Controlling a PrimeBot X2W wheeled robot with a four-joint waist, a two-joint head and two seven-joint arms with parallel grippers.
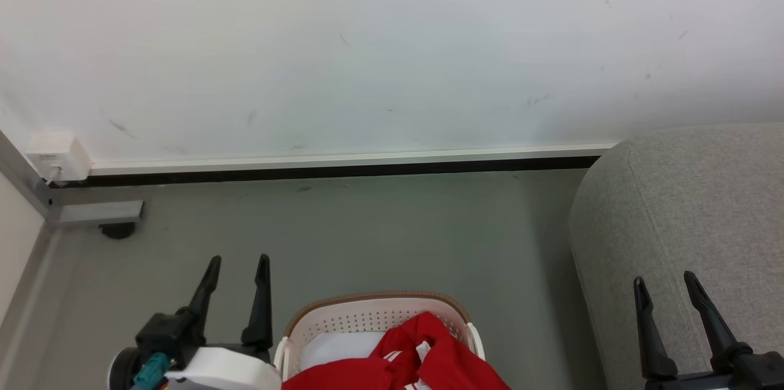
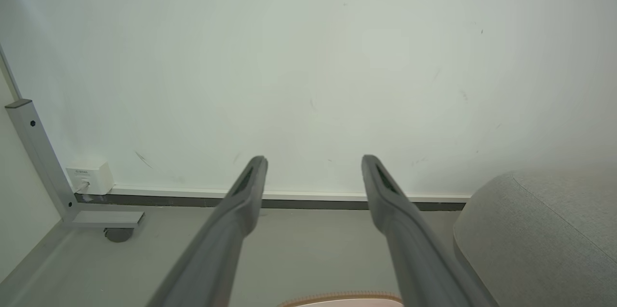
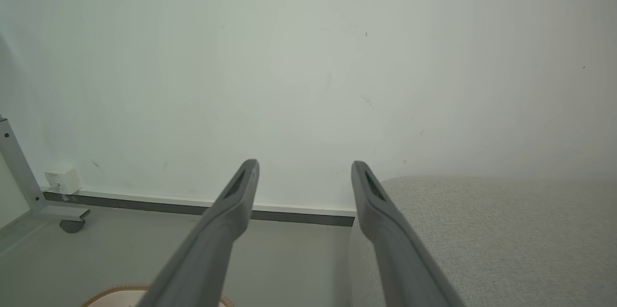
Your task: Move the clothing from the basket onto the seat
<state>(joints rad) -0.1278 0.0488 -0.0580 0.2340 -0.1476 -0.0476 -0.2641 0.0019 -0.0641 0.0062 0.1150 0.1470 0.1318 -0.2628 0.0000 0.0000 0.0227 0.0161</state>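
Red clothing [image 1: 422, 359] with white stripes lies heaped in the cream basket [image 1: 367, 313], which stands on the floor at the bottom middle of the head view; its brown rim also peeks into the left wrist view [image 2: 342, 297] and the right wrist view [image 3: 115, 293]. The light grey seat [image 1: 692, 218] fills the right side, and shows as the seat [image 2: 544, 230] and the seat [image 3: 487, 234] in the wrist views. My left gripper [image 1: 239, 264] hovers open just left of the basket, holding nothing. My right gripper [image 1: 666, 283] stands open in front of the seat, likewise holding nothing.
A white wall [image 1: 367, 47] with a pale skirting strip [image 1: 343, 160] runs across the back. At the far left stand a metal frame leg on a castor [image 1: 116, 228] and a small white wall box [image 1: 58, 157]. Grey floor [image 1: 392, 231] lies between basket and wall.
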